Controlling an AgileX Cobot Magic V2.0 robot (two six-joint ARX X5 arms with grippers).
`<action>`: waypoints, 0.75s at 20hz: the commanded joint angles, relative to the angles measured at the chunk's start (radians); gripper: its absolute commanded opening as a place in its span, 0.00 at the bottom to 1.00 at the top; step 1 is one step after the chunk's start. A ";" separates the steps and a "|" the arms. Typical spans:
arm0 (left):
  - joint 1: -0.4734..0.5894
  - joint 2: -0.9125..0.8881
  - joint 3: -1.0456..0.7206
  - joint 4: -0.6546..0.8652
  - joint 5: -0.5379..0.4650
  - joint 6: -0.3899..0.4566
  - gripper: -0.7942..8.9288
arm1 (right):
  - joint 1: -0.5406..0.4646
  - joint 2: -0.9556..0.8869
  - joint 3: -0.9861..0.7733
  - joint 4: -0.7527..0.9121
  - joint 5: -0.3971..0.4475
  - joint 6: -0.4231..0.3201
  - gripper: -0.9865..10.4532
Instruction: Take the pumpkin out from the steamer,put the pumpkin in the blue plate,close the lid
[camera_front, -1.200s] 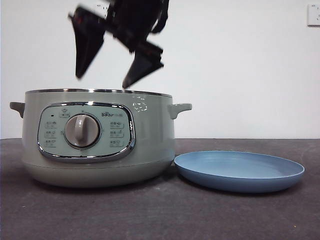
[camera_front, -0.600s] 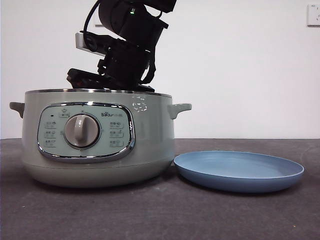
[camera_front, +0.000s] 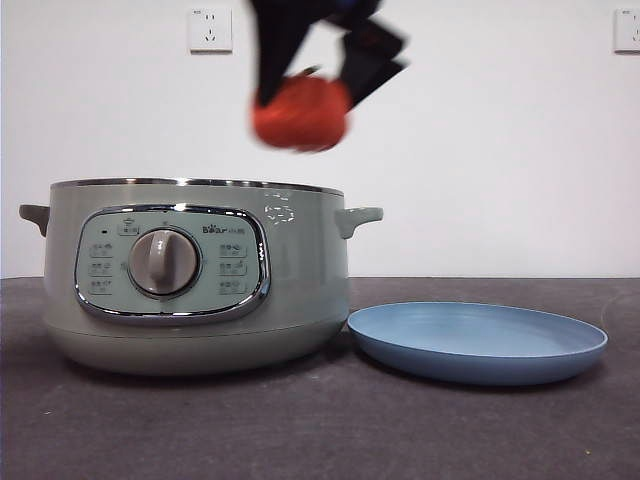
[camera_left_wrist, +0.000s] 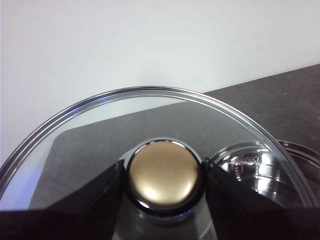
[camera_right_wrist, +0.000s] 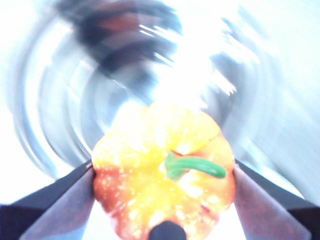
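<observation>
Right gripper (camera_front: 318, 72) is clamped on the pumpkin (camera_front: 300, 110), top middle of the front view, above the pot (camera_front: 195, 275). I'd swing it over the blue plate (camera_front: 478, 342) at lower right, then drop low before letting go. Left gripper (camera_left_wrist: 164, 175) pinches the lid (camera_left_wrist: 150, 107) knob.

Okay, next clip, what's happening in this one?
The right gripper is clamped on the pumpkin and holds it in the air above the open steamer. The blue plate sits empty on the table beside the pot. The left gripper holds the glass lid by its knob, off the pot.
</observation>
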 joint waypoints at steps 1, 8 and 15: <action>-0.002 -0.011 0.014 0.058 -0.003 0.018 0.07 | -0.077 -0.050 0.001 -0.103 0.055 0.018 0.08; -0.002 -0.011 0.014 0.058 0.000 0.018 0.07 | -0.251 -0.150 -0.150 -0.153 0.072 0.078 0.08; -0.002 -0.011 0.014 0.058 0.000 0.018 0.07 | -0.254 -0.232 -0.516 0.146 0.066 0.143 0.08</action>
